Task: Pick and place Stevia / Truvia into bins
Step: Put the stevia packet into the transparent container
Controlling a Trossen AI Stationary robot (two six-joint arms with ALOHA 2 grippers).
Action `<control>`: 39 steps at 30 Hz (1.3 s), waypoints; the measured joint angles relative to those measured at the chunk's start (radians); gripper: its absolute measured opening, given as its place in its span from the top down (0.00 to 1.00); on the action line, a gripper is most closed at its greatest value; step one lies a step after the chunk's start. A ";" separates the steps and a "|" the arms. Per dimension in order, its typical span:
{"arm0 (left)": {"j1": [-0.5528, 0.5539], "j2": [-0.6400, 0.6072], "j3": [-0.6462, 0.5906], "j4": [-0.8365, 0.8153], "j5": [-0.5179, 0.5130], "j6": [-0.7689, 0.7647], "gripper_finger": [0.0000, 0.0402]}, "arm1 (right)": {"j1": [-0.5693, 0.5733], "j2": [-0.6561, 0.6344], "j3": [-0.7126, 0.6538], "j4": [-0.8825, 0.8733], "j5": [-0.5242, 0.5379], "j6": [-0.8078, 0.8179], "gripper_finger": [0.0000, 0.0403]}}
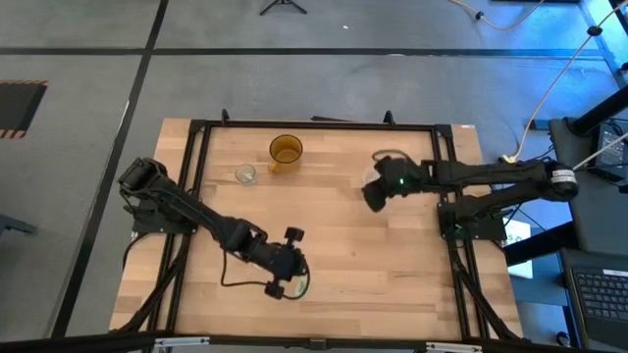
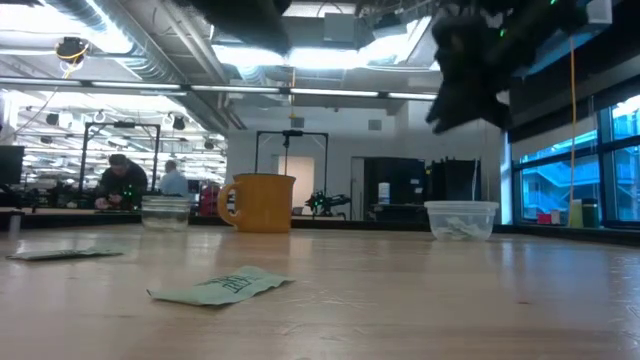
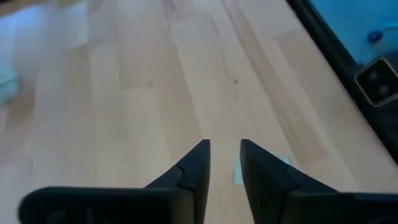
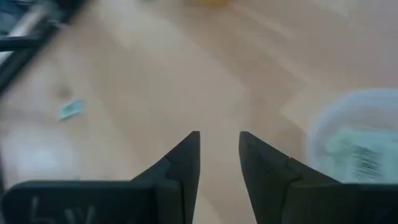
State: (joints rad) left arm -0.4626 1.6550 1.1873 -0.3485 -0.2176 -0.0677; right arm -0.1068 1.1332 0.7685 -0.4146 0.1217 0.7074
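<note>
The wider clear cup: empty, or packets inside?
Not empty. The wider clear cup holds white packets with green print, visible through its wall.

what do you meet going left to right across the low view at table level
packet lying flat at the far left → small clear glass cup → crumpled green-printed packet → amber mug → wide translucent cup with packets inside
</note>
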 joint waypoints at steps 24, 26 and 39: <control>-0.042 0.328 -0.002 0.162 0.244 -0.052 1.00 | 0.440 0.123 0.001 0.187 0.124 0.240 0.71; -0.044 0.339 -0.001 0.158 0.244 -0.052 1.00 | 0.459 0.159 0.001 0.236 0.103 0.256 0.71; -0.031 0.356 0.002 0.139 0.179 0.114 1.00 | 0.497 0.368 0.001 0.519 -0.016 0.233 0.71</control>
State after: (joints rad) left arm -0.4939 2.0113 1.1892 -0.2096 -0.0390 0.0460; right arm 0.3901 1.5014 0.7692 0.1047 0.1057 0.9405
